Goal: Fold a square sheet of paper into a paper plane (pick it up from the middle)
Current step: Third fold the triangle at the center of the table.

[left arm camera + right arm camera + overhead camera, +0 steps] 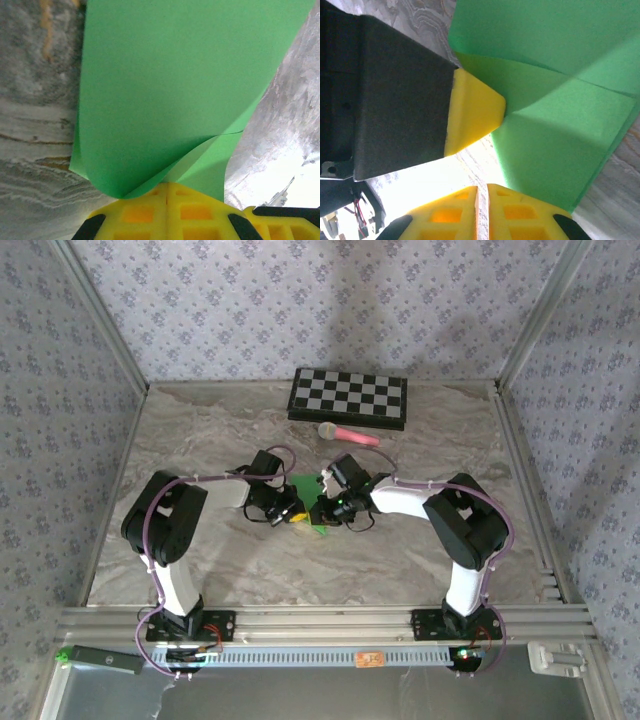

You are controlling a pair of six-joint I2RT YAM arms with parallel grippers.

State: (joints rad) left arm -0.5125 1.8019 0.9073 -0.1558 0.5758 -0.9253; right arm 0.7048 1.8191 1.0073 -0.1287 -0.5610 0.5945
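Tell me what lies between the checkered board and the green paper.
A pink-handled microphone lies there, close to the checkered board and apart from the green paper; the top view shows it.

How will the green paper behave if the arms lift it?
Probably floppy: the paper curls where the left gripper pinches it. Likely very light, a thin sheet. It seems to keep creases, judging by the fold line in the right wrist view, so rough handling may mark it.
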